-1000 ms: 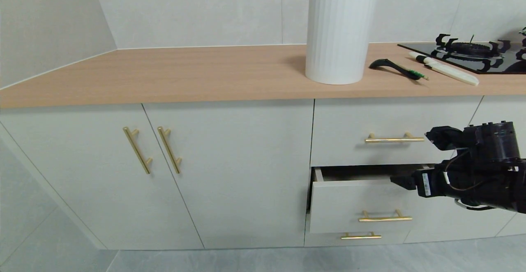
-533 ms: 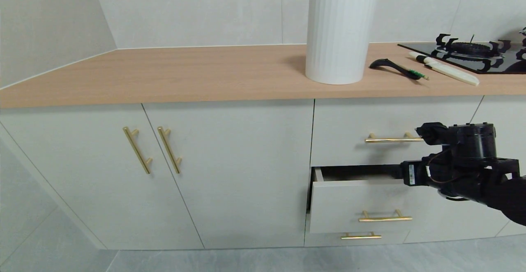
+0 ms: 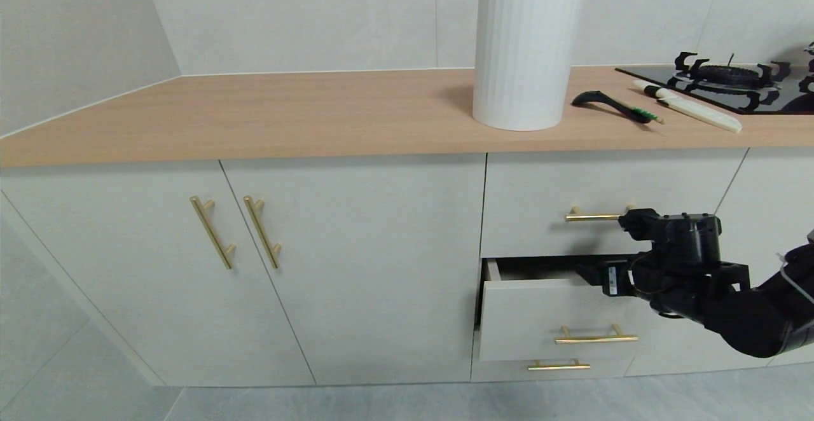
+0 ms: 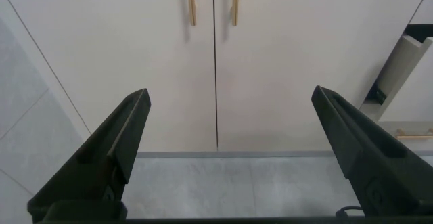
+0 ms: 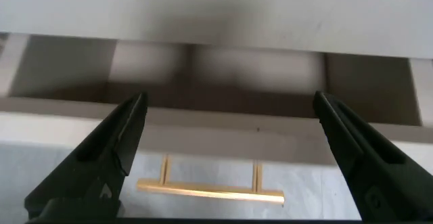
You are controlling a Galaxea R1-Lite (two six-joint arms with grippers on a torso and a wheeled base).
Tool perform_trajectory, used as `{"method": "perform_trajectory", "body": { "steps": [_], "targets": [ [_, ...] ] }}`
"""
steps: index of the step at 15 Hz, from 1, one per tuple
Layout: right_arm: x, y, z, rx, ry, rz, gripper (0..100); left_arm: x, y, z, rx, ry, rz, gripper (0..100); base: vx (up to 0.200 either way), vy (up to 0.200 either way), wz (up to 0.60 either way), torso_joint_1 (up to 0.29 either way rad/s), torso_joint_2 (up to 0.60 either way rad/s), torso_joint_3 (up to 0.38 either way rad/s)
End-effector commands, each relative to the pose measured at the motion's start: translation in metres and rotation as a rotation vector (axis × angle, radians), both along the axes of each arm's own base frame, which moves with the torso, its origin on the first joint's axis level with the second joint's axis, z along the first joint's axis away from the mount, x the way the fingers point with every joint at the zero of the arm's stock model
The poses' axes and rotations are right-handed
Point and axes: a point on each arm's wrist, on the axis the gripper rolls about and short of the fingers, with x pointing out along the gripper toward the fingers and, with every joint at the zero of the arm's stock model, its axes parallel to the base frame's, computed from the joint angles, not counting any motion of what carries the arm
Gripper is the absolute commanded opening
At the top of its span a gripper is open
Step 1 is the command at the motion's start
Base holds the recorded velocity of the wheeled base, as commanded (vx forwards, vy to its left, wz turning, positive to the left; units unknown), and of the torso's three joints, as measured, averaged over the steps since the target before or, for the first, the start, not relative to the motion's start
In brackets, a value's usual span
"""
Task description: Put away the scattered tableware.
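- Wide-spread right gripper [image 3: 609, 248], nothing held. It sits lower right in the head view, at the mouth of the drawer [image 3: 547, 316].
- Same for the left gripper [image 4: 230, 95]: fingers far apart, empty, facing the cabinet doors [image 4: 216, 61].
- The drawer is the middle one of its stack, pulled partly out, with its inside in shadow.
- On the countertop [image 3: 286, 116], upper right of the head view, the black utensil [image 3: 612, 105] and white knife [image 3: 690, 108] lie flat near each other. They are between the white ribbed cylinder [image 3: 528, 52] and the hob [image 3: 731, 81], well apart from both grippers.
- Judgement: both pieces are likely light, stiff and smooth, lying low on the wood. Pinch each across mid-handle from above. The knife's blade may be brittle, so set it down gently. I cannot tell which end is its handle.
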Motion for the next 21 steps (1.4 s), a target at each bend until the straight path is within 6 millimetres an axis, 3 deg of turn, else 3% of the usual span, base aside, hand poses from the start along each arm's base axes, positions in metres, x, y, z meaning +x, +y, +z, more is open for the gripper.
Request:
{"method": "perform_trajectory", "body": {
  "steps": [1, 9, 13, 17, 21],
  "targets": [
    [0.004, 0.001, -0.015, -0.012, 0.033, -0.007, 100, 0.0, 0.0, 0.0, 0.0, 0.001, 0.001, 100, 0.0, 0.0, 0.0, 0.0, 0.0, 0.0],
    [-0.007, -0.001, -0.009, -0.021, 0.069, 0.001, 100, 0.0, 0.0, 0.0, 0.0, -0.001, 0.001, 100, 0.0, 0.0, 0.0, 0.0, 0.0, 0.0],
    [-0.019, -0.003, 0.003, -0.031, 0.143, 0.013, 100, 0.0, 0.0, 0.0, 0.0, 0.001, 0.001, 100, 0.0, 0.0, 0.0, 0.0, 0.0, 0.0],
    [-0.036, -0.006, 0.026, -0.048, 0.316, 0.034, 100, 0.0, 0.0, 0.0, 0.0, -0.001, 0.001, 100, 0.0, 0.0, 0.0, 0.0, 0.0, 0.0],
    [-0.049, -0.008, 0.031, -0.058, 0.473, 0.057, 100, 0.0, 0.0, 0.0, 0.0, 0.001, 0.001, 100, 0.0, 0.0, 0.0, 0.0, 0.0, 0.0]
  ]
}}
